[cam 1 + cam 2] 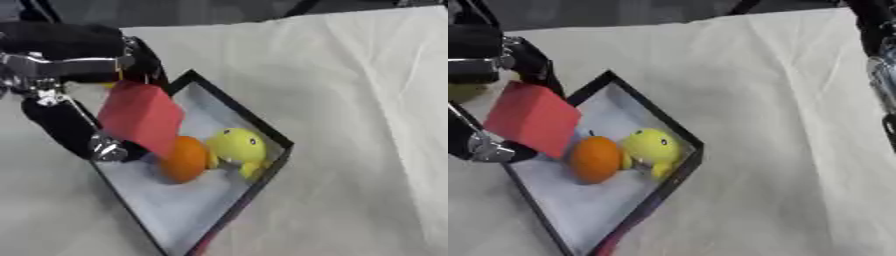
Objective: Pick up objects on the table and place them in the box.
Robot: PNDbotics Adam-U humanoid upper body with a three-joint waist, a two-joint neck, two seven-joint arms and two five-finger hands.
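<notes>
Your left hand [83, 127] pinches the red block [140, 117] between thumb and fingers, just above the box [249, 122], at its 10 o'clock corner. Lower the block until it is inside the walls, away from the fruit, then spread the fingers. Of your right arm only a part shows at 3 o'clock; I cannot tell its hand. I count one red block, one orange [184, 159], one yellow plush toy [236, 147], one box on the tabletop [367, 100].

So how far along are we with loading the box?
Done: the orange and the yellow toy lie in the box. In hand: the left hand holds the red block over the box's left side, not yet released. Left: a yellowish thing shows behind that arm.
</notes>
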